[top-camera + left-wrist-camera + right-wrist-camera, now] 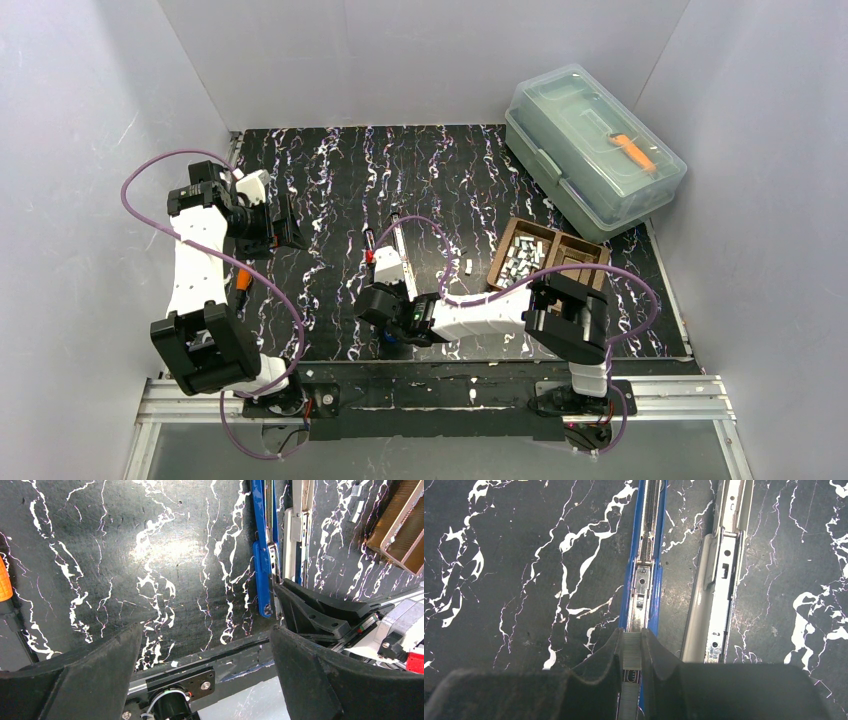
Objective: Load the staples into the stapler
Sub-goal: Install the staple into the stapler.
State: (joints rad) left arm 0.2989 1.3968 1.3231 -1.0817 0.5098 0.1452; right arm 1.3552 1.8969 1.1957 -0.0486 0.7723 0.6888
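Two opened staplers lie side by side mid-table, a blue one and a grey one. My right gripper point(632, 642) is shut on a short grey strip of staples point(632, 652), held directly over the near end of the blue stapler's rail. A second strip point(628, 705) lies in the channel just behind it. More staples point(520, 256) fill a brown tray point(590, 252) at the right. My left gripper point(290, 222) hovers open and holding nothing over the table's left side, well away from the staplers point(261, 555).
A clear lidded plastic box point(592, 150) with an orange tool inside stands at the back right. An orange-handled tool point(243, 280) lies by the left arm. A few loose staple strips point(468, 265) lie between staplers and tray.
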